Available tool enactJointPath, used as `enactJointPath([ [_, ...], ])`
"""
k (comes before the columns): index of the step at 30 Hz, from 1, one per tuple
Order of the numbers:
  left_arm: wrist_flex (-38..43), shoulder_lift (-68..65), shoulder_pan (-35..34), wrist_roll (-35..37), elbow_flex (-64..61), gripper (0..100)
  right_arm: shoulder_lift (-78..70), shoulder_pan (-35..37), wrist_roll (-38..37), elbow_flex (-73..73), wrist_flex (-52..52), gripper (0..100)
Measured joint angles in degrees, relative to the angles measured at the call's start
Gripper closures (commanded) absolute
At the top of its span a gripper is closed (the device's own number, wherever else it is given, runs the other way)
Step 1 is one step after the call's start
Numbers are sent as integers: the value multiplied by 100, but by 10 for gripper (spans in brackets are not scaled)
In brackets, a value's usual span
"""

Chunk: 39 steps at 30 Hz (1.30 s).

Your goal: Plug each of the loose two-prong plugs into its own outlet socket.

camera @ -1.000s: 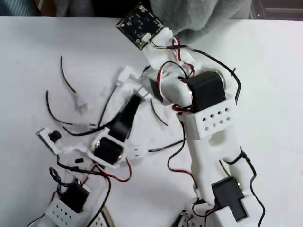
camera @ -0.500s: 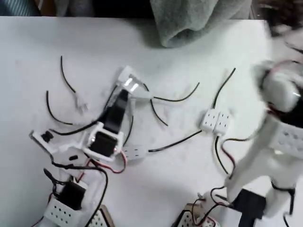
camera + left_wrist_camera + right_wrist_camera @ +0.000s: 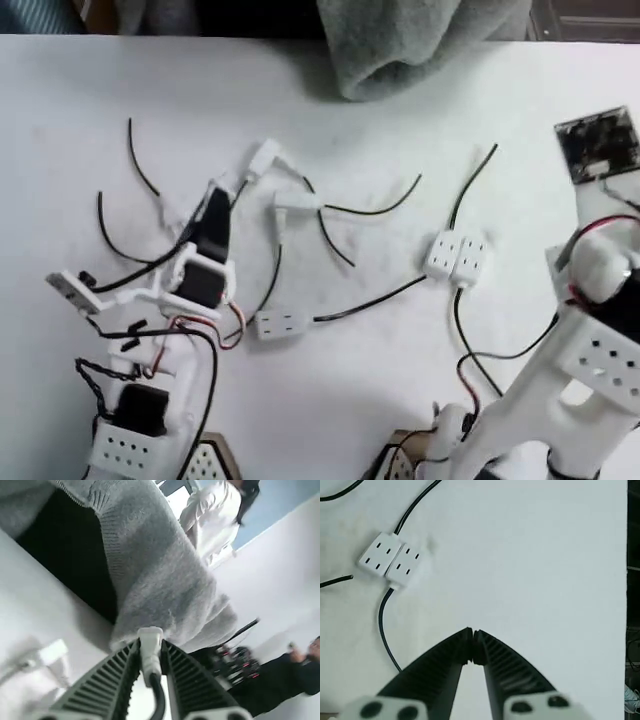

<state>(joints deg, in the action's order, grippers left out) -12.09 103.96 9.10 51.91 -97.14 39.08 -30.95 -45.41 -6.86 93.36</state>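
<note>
Carry step, I judge: your left end effector (image 3: pixel 150 642) pinches a white plug (image 3: pixel 150 652), lower centre of its wrist view, right end effector (image 3: pixel 472 639) pressed together, empty; next, align its prongs over the outlet strip (image 3: pixel 283 323), high view's lower centre.

free room on table (image 3: pixel 540 130) beside paired sockets (image 3: pixel 457 257); loose black cords (image 3: pixel 370 212) across middle

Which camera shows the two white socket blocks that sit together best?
The right wrist view: the socket blocks lie side by side, touching, with every slot plain. The high view shows the socket blocks farther off, slots hard to make out.
</note>
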Motion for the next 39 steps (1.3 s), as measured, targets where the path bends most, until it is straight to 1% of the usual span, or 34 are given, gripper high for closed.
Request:
enactJointPath([
  [3, -167, 0, 0, -1011, 0, 976, 264, 0, 158, -1134, -580, 978],
  [5, -369, 0, 0, -1697, 0, 976, 299, 9, 404, -1846, -993, 978],
  [9, -1125, 0, 0, -2892, 0, 976, 264, 105, 1046, -2998, -1626, 978],
  [11, -1459, 0, 0, -3314, 0, 976, 141, 396, 1389, -3446, -1934, 978],
  [16, -2092, 0, -62, -3938, 0, 976, -273, 1152, 2189, -4404, -2892, 978],
  [18, -2374, 0, -273, -4352, 53, 976, -457, 1275, 2356, -4703, -3297, 978],
  [22, -2971, 0, -703, -5284, 316, 977, -756, 1275, 2435, -5275, -4211, 978],
  [26, -3437, 0, -721, -5503, 607, 977, -967, 1336, 2435, -5618, -4870, 978],
  [30, -3991, 0, -721, -5503, 1081, 977, -1064, 1380, 2673, -5635, -5169, 978],
  [33, -4167, -88, -721, -5442, 1371, 977, -1160, 1380, 2778, -5635, -5266, 978],
  [36, -4220, -818, -712, -5442, 1811, 977, -1178, 1380, 2796, -5635, -5284, 978],
  [39, -4308, -1960, -545, -5424, 2488, 977, -1196, 1398, 2796, -5635, -5301, 978],
])
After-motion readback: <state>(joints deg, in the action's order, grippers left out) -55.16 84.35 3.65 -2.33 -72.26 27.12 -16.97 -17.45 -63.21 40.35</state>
